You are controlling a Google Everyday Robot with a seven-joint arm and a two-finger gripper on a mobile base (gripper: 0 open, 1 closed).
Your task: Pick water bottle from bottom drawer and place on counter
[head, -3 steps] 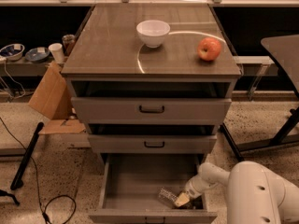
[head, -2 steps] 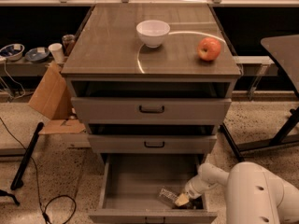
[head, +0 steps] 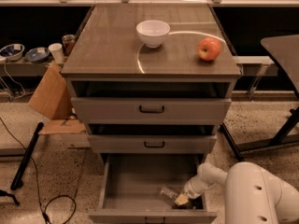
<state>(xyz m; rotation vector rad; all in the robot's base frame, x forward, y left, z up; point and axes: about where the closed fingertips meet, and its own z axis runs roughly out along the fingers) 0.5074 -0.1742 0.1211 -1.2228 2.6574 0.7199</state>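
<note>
The water bottle lies on its side on the floor of the open bottom drawer, near its front right. My gripper reaches down into the drawer from the right, right at the bottle's near end. The white arm fills the lower right corner. The counter is the cabinet's glossy brown-grey top with a pale arc. Part of the bottle is hidden behind the gripper.
A white bowl and a red apple stand on the counter. Two upper drawers with black handles are slightly open. A cardboard piece leans at the left, cables lie on the floor, and a dark table stands at the right.
</note>
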